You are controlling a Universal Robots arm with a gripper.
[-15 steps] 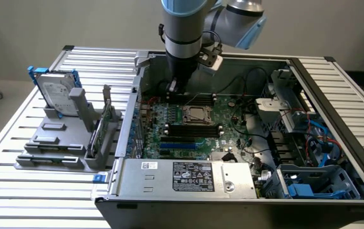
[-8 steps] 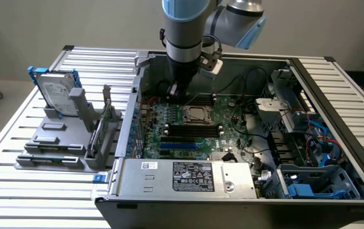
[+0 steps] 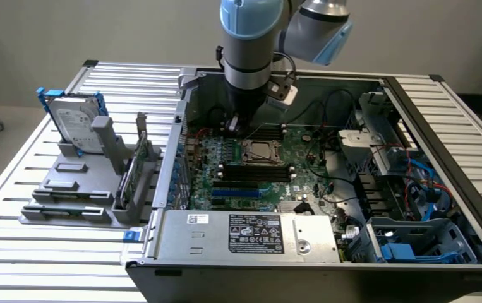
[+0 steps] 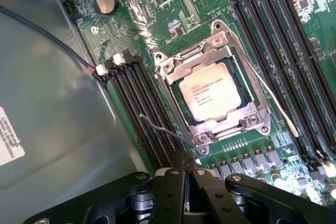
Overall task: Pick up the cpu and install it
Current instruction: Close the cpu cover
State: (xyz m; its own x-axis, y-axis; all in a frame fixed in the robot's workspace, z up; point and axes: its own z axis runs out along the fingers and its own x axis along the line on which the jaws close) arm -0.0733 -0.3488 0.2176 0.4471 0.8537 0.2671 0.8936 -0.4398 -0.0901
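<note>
gripper: your gripper [image 4: 184, 158] has its two black fingers pressed flat together with nothing between them, so it's closed and empty. In the exterior view you can see it [image 3: 234, 124] hanging low inside the case, over the far part of the board.

cpu: the cpu [image 4: 210, 92] is already lying flat in its socket, silver top up with the print showing. It's about in the middle of the motherboard [image 3: 223, 161], and you can spot it there from outside too [image 3: 260, 151].

gripper vs cpu: the fingertips are just off one corner of the socket, not over the chip and apart from it. Can't tell if they touch the board.

socket frame: the metal socket frame [image 4: 219, 43] sits all the way around the chip, screws at its corners. A thin wire lever [image 4: 273, 100] runs out along one side of it.

memory slots: long black memory slots [image 4: 139, 103] run on both sides of the socket. The closed fingers sit near the end of one bank.

coin battery: a round coin battery [image 4: 106, 2] sits close to the board's edge, well apart from the socket.

case: the open computer case [image 3: 443, 132] lies on its side on the slatted table [image 3: 13, 189], power supply [image 3: 249, 233] along its near edge.

hard drive: the silver hard drive [image 3: 79, 123] with blue brackets stands upright in a grey fixture [image 3: 72, 189] toward the table's edge on the exterior view's left, outside the case.
</note>
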